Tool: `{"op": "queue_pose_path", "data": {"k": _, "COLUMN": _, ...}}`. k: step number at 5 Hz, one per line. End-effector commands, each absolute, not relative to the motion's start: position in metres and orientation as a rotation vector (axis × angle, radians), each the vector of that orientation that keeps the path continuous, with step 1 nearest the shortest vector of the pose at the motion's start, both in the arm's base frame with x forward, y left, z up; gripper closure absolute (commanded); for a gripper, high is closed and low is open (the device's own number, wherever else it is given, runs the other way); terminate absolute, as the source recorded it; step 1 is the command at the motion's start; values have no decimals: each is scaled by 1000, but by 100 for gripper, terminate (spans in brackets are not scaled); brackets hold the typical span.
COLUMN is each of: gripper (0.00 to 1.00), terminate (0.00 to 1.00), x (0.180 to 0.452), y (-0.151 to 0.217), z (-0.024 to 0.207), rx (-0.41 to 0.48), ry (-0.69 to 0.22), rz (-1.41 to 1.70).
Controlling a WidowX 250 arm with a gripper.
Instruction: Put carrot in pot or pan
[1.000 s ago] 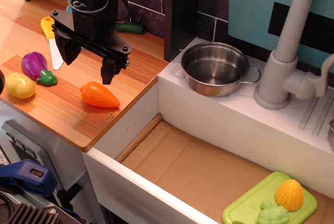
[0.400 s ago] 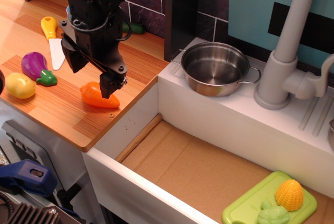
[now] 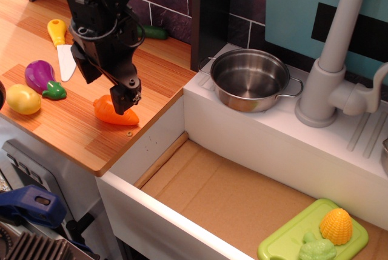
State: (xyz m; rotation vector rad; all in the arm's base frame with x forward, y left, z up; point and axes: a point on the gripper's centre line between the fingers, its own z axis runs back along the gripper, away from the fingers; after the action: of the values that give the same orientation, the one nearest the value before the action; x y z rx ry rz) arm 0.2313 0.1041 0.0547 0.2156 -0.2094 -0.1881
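Observation:
The orange carrot (image 3: 108, 112) lies on the wooden counter (image 3: 73, 128) near its right edge, thick end to the left. My black gripper (image 3: 105, 84) is open and low over it. One fingertip (image 3: 125, 99) stands in front of the carrot's upper middle, the other (image 3: 85, 70) is up-left of it. I cannot tell whether a finger touches the carrot. The shiny steel pot (image 3: 242, 100) stands empty on the white ledge to the right, well apart from the gripper.
A purple eggplant (image 3: 39, 75), a yellow lemon toy (image 3: 23, 99), a yellow-handled knife (image 3: 60, 51) and a green cucumber (image 3: 152, 32) lie on the counter. A grey faucet (image 3: 330, 72) stands right of the pot. The sink basin (image 3: 236, 199) holds a green board (image 3: 285, 245) with corn (image 3: 336, 225).
My gripper has come down and shifted slightly left, from above the carrot to around its top. It stays open. The carrot has not moved.

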Motion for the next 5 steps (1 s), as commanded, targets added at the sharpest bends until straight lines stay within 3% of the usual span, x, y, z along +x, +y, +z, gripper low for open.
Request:
{"op": "queue_pose_path", "data": {"k": 1, "gripper": 0, "terminate": 0, "x": 237, "y": 113, "z": 50, "rx": 210, "ry": -226, "rz": -209}}
{"op": "queue_pose_path", "data": {"k": 5, "gripper": 0, "terminate": 0, "x": 238, "y": 126, "z": 17, "rx": 142, "ry": -201, "rz": -224}}
